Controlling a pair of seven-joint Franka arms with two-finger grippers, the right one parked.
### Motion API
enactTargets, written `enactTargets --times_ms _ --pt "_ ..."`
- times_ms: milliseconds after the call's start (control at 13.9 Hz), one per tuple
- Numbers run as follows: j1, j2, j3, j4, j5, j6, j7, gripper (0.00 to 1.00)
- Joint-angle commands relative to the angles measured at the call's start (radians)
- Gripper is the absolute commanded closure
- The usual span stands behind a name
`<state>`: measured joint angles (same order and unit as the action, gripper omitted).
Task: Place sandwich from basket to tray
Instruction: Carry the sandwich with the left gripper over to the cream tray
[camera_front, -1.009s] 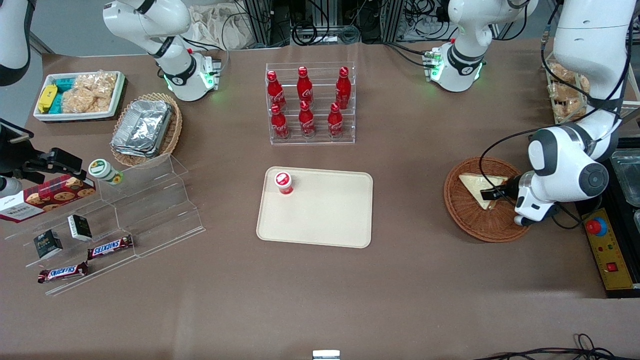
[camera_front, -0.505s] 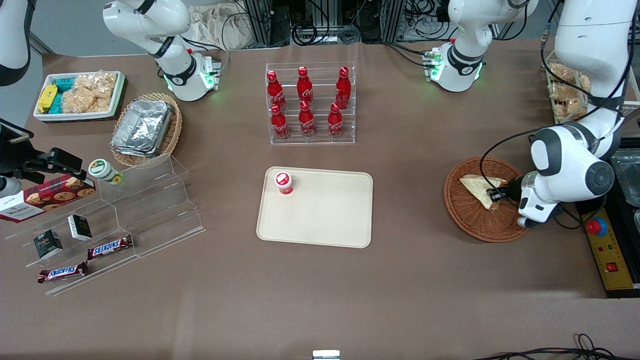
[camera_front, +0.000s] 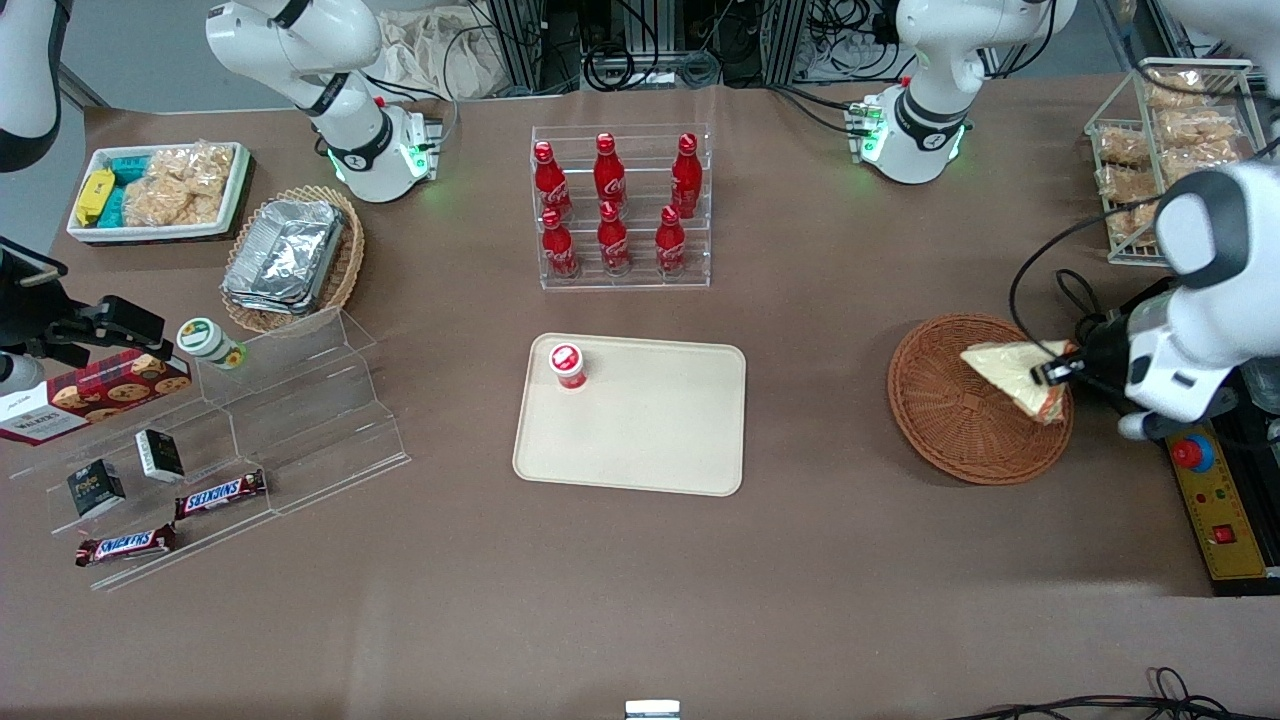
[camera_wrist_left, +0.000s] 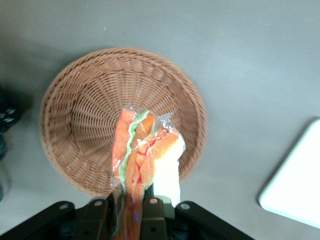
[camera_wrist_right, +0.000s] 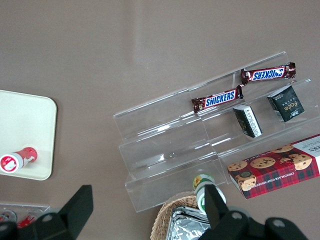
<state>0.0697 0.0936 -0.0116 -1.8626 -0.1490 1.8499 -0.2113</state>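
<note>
We see the jaws clamped on the sandwich, held above the basket rim. Only the wrist view shows us the orange-green filling edge-on between them; the front and right wrist views show 1 red cup on the tray.

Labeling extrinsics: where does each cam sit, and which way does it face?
Front view: high over the table, looking down; both arms, gripper holding sandwich above basket.
Left wrist view: looks down past gripper at basket.
Right wrist view: looks down over snack shelf.
All three show the tray.
</note>
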Motion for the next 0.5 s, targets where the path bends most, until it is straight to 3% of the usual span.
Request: enactTargets --times_ms 0,144,432 --pt "-0.002 -0.083 -0.051 0.113 0.012 -0.179 -0.026 0.84" --pt "-0.004 -0.101 -0.114 0.216 0.051 -0.312 -0.086 0.84" --pt "-0.004 -0.094 -0.394 0.325 0.131 -0.397 -0.357 0.83"
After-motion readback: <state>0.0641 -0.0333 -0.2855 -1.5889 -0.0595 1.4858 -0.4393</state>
